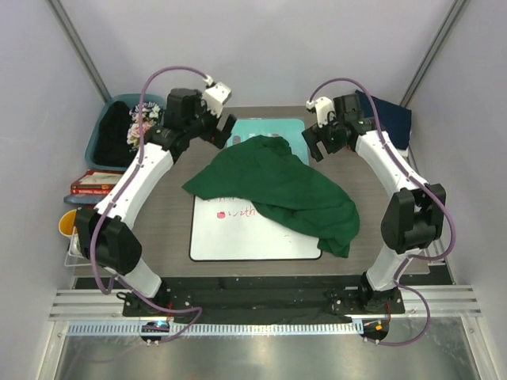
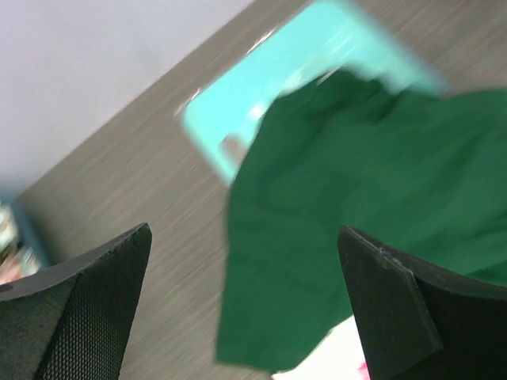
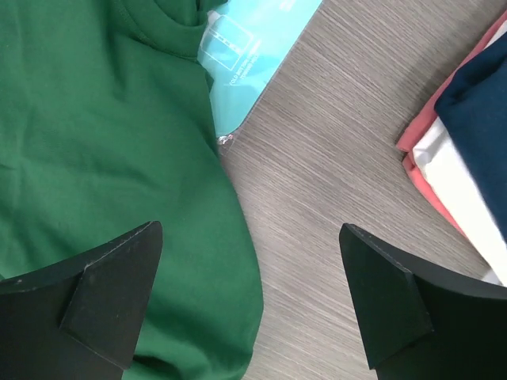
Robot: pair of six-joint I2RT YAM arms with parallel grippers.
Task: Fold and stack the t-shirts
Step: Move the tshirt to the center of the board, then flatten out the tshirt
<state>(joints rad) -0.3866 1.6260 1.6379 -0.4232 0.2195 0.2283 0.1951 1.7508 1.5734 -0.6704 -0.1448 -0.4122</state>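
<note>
Shirt (image 1: 273, 190), green, lay crumpled across whiteboard (image 1: 238, 237) and teal board (image 1: 277, 127); folded stack (image 1: 392, 119) sat far right. Left gripper (image 1: 222, 128) and right gripper (image 1: 319, 145) both gaped apart, empty, near the shirt's far edge.

One camera looks down over the whole table (image 1: 170, 210) from its near side, both wrist cameras hang close above it, all sharing the green t-shirt (image 1: 277, 190) and teal board (image 1: 277, 127).

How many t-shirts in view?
5: green one crumpled mid-table; navy, white, reddish stacked far right; black floral one in left bin. More may be hidden.
</note>
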